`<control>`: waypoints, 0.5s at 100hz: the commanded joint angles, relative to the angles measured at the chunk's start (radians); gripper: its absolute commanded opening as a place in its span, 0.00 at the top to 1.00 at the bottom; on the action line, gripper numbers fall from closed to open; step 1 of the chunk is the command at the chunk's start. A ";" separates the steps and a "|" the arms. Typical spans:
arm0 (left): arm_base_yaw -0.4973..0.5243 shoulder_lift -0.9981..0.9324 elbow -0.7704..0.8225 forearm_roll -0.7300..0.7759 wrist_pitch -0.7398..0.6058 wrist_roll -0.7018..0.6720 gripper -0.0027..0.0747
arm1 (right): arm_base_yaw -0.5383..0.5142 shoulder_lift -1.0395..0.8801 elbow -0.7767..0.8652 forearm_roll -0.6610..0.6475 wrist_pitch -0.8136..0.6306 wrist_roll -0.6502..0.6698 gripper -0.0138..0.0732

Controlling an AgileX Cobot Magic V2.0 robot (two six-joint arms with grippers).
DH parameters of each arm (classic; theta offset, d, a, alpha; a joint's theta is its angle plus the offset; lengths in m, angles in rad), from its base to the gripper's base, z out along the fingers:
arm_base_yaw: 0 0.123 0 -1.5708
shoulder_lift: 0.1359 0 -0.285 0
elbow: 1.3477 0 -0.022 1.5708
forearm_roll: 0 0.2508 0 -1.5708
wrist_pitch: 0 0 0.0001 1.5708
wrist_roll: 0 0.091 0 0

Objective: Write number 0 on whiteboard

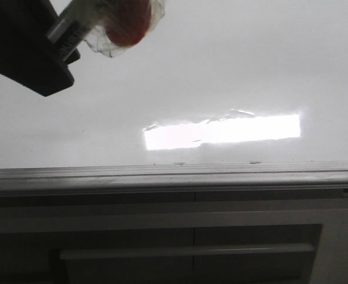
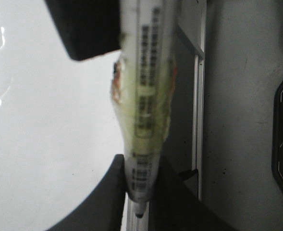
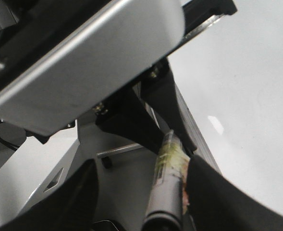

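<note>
Left gripper [image 2: 140, 159]: I've got it clamped on the marker [image 2: 143, 110].
Right gripper: can't tell.
Whiteboard [image 1: 233, 71]: bare, no stroke.
Next: I judge tip-to-board contact.

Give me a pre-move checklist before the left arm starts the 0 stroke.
1. Grip: left gripper is closed on the marker barrel, from both sides. Ok.
2. Cap: a narrow dark nib shows in the left wrist view and looks uncapped. Ok.
3. Nib on the whiteboard: no view shows contact. Cannot tell.
4. Board surface: no stroke of the number 0 is visible, only the glare. Ok.
5. Right gripper: open, with the marker between its fingers in its own view. It may be in the stroke's way. Not ok.
</note>
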 commanded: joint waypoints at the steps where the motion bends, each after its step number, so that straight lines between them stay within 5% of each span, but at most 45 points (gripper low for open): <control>1: -0.006 -0.022 -0.027 0.010 -0.046 -0.004 0.99 | 0.001 -0.008 -0.037 0.046 -0.022 -0.010 0.48; 50: -0.006 -0.022 -0.027 0.010 -0.050 -0.004 0.99 | 0.001 0.011 -0.037 0.089 -0.022 -0.010 0.49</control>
